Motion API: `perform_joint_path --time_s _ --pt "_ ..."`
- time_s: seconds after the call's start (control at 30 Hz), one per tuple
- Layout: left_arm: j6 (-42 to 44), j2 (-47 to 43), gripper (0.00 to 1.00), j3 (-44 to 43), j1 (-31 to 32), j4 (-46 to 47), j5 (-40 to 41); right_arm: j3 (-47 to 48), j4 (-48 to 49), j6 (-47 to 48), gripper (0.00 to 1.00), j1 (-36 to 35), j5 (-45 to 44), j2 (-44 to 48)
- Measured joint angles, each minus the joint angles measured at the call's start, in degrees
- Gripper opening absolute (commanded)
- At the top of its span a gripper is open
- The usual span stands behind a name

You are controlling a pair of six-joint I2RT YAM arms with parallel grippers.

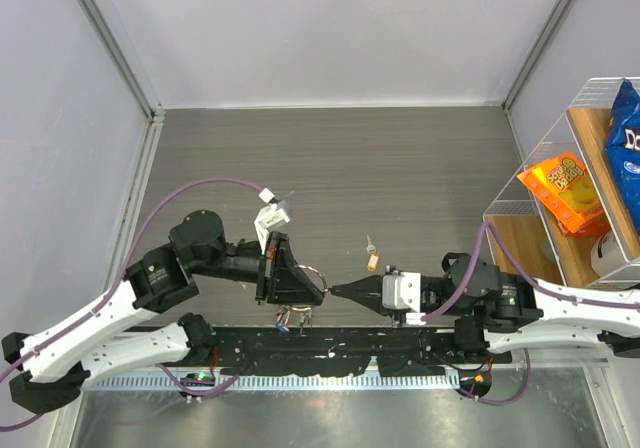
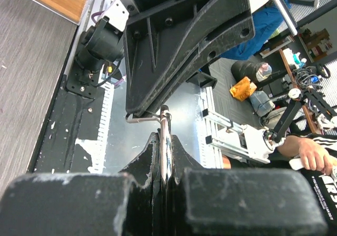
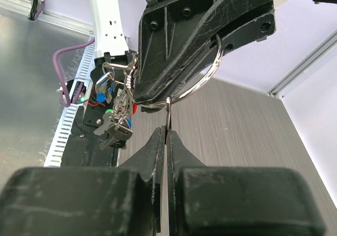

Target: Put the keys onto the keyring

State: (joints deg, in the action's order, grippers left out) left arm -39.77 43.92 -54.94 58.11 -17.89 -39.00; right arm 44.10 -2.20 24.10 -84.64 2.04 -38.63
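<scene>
Left gripper (image 2: 164, 142) tight on keyring (image 3: 209, 74)

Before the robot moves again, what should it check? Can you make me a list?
1. Do the left fingers grip the keyring? Ok, they are shut on it.
2. Do the right fingers pinch the thin metal piece at the ring? Ok, they are shut.
3. Is that piece a key or the ring's own wire? Cannot tell.
4. Is the bunch of keys hanging from the ring? Ok.
5. Is the yellow key on the ring? Not ok, it lies apart on the table.
</scene>
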Motion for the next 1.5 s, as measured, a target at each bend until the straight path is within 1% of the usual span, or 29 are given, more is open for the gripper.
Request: perform_joint_path --time_s 0.07,0.13,0.2,0.23,0.3,0.4,0.47,0.57,0.77,0.9,1.1,1.2,1.43,1.5 --pt "0.4 -0.3 0.01 0.0 0.0 -0.2 0.6 1.7 -2.9 -0.1 0.06 0.0 0.1 0.0" --pt "1.3 -0.6 0.11 0.0 0.0 -0.7 1.3 4.4 -7.1 -0.5 0.06 0.0 0.4 0.0" --pt "2.8 -0.9 0.17 0.0 0.0 -2.1 2.5 7.6 -11.6 -1.3 0.06 0.0 1.0 -0.3" --pt "3.8 -1.0 0.23 0.0 0.0 -3.1 3.4 9.7 -13.9 -1.9 0.06 0.0 1.3 -0.7" --pt "5.9 -1.2 0.29 -0.2 0.0 -5.3 5.1 14.0 -18.6 -3.3 0.06 0.0 2.0 -2.1" --pt "9.2 -1.9 0.31 -0.2 0.0 -9.7 8.8 21.7 -26.7 -5.8 0.06 0.0 2.6 -5.9" --pt "11.1 -2.8 0.28 -0.2 0.0 -11.7 11.0 25.9 -30.9 -7.2 0.06 0.0 3.2 -8.4" --pt "13.6 -4.7 0.28 -0.2 0.0 -13.5 13.3 29.8 -35.3 -9.0 0.06 0.0 3.6 -11.6" --pt "15.0 -7.6 0.32 0.5 0.0 -13.7 14.6 30.4 -39.5 -10.8 0.06 0.0 3.9 -15.0" --pt "15.6 -8.9 0.4 0.7 0.0 -13.6 15.0 31.6 -41.7 -11.7 0.06 0.0 2.3 -16.5" --pt "16.7 -10.4 0.5 1.4 0.0 -11.0 15.4 37.7 -43.8 -15.9 0.06 0.0 -1.7 -21.3" --pt "17.0 -10.9 0.58 2.5 0.0 -8.0 15.3 41.9 -45.9 -18.9 0.06 0.0 -4.7 -24.8" --pt "18.4 -10.7 0.67 3.0 0.0 -3.8 14.8 52.3 -51.3 -26.2 0.06 0.1 -10.3 -34.1" --pt "19.3 -10.7 0.68 3.0 0.0 -2.5 14.5 54.2 -52.4 -27.6 0.06 0.5 -11.2 -35.8"
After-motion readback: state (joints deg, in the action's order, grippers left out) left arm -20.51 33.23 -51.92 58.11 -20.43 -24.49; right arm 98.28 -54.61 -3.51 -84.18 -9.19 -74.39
